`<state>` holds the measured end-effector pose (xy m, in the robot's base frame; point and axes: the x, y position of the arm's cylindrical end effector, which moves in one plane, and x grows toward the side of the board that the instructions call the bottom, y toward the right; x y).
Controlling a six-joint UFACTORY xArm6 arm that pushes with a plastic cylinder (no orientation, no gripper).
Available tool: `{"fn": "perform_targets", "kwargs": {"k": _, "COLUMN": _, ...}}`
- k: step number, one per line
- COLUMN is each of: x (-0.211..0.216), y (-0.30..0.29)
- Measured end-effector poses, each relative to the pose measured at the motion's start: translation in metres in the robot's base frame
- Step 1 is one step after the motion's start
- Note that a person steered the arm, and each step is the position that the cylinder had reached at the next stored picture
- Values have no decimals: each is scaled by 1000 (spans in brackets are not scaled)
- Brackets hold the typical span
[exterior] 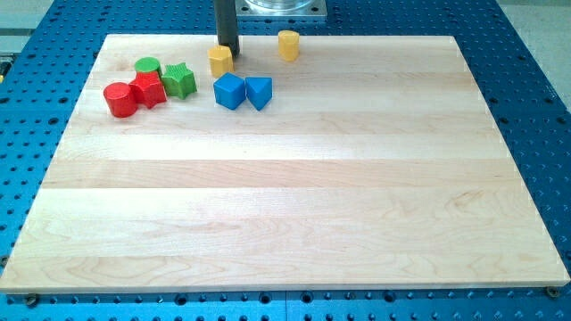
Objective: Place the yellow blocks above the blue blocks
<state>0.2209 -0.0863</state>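
A pale wooden board (pixel 285 196) of joined planks fills most of the view, lying on a blue perforated metal table (pixel 535 107). At the view's top, a grey metal mounting plate (pixel 284 7) is partly visible at the board's far edge. My straight dark rod (pixel 227 22) descends beside it, and my tip (pixel 228 52) rests at the board's top edge, touching or just behind the upper side of the yellow cube-like block (pixel 220 61). The rod has no jaws: it grasps nothing and can only press against a block.

The two blue blocks sit side by side, touching, just below the yellow cube-like block: a blue cube (pixel 229 91) on the view's left and a blue wedge-like block (pixel 259 93) on the view's right. The yellow cylinder (pixel 288 45) stands apart toward the view's right of my tip, above and to the right of the blue pair.

A separate cluster lies toward the view's upper left: a green star-shaped block (pixel 179 80), a red angular block (pixel 149 90) touching it, a red cylinder (pixel 119 99) at the cluster's left end, and a green cylinder (pixel 148 66) behind them.
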Motion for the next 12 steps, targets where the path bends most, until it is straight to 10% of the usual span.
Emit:
{"fn": "perform_targets", "kwargs": {"k": 6, "x": 4, "y": -24}}
{"fn": "perform_targets", "kwargs": {"k": 8, "x": 68, "y": 1}}
{"fn": "perform_targets", "kwargs": {"k": 12, "x": -28, "y": 38}}
